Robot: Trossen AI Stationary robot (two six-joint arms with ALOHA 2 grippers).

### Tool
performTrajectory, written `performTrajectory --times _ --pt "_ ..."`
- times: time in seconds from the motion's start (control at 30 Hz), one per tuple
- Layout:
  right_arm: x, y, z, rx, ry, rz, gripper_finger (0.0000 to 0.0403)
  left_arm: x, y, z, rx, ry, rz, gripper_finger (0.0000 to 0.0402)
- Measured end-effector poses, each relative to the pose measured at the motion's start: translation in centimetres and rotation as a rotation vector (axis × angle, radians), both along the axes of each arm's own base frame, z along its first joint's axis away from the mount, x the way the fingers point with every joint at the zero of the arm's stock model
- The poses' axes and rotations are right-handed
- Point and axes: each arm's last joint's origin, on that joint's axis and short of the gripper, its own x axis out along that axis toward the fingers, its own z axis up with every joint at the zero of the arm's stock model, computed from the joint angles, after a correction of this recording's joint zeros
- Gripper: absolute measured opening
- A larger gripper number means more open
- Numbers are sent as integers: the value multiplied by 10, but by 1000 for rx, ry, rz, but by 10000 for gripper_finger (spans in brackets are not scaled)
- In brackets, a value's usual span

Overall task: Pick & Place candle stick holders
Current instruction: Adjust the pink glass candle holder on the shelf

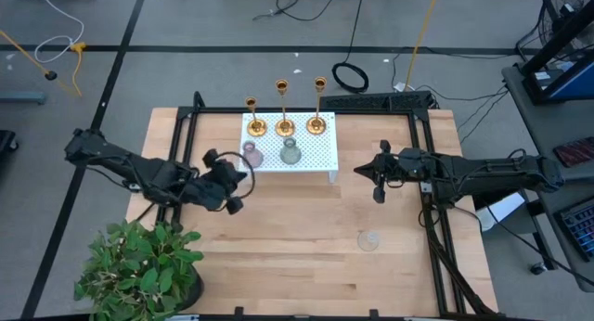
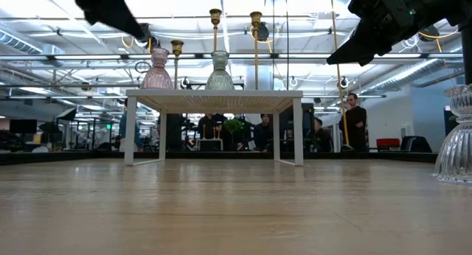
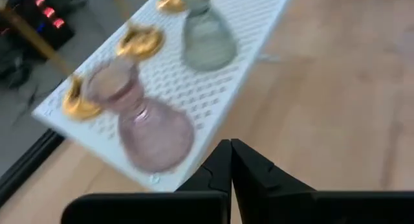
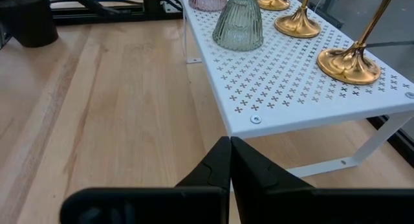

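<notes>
Three gold holders (image 1: 284, 126) stand in a row along the far side of a white perforated shelf (image 1: 311, 152). A pink glass holder (image 1: 251, 155) and a greenish glass holder (image 1: 290, 152) stand on its near side. A clear glass holder (image 1: 369, 239) stands on the table toward the near right. My left gripper (image 1: 232, 184) is shut and empty, just left of the shelf near the pink holder (image 3: 145, 120). My right gripper (image 1: 377, 177) is shut and empty, right of the shelf.
A potted green plant (image 1: 139, 265) stands at the table's near left corner. A black frame (image 1: 190, 117) runs along the table's left, far and right sides. People show in the room behind the table in the low view (image 2: 354, 119).
</notes>
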Motion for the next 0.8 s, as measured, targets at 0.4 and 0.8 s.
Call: performTrajectory --times 0.4,0.8 --pt "0 0 0 3 -1 -1 0 24 22 -35 4 140 255 4" --pt "0 0 0 3 0 -1 0 34 45 -40 2 169 321 4"
